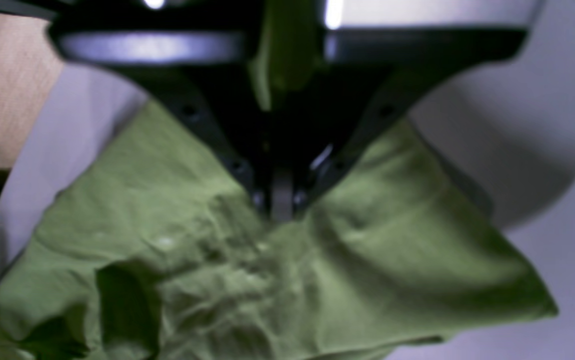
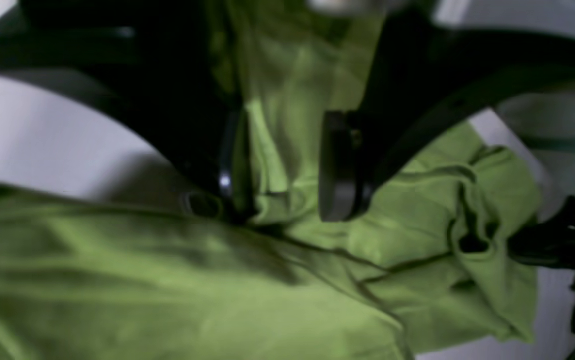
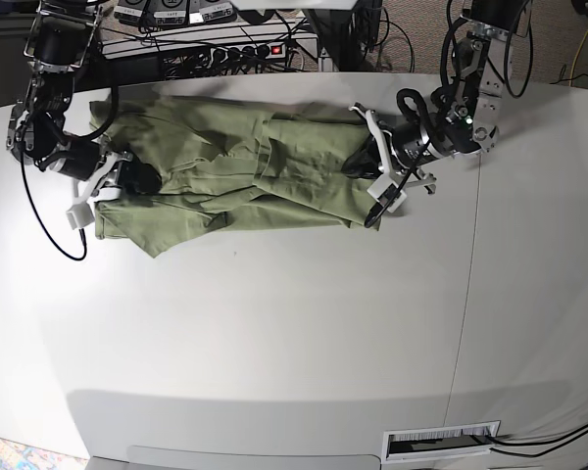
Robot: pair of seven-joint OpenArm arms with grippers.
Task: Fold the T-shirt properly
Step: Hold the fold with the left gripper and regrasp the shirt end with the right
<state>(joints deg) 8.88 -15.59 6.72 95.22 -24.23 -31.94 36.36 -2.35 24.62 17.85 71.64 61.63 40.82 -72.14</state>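
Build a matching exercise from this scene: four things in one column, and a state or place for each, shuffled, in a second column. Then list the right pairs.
Things:
1. T-shirt
2. left gripper
3. right gripper
4. power strip

States or places:
A. jaws apart, with cloth between them
B. beyond the table's far edge
C. pinched shut on green fabric
D. lying rumpled across the table's far half

Pairs: 1-D, 2-C, 3-A, 4-B
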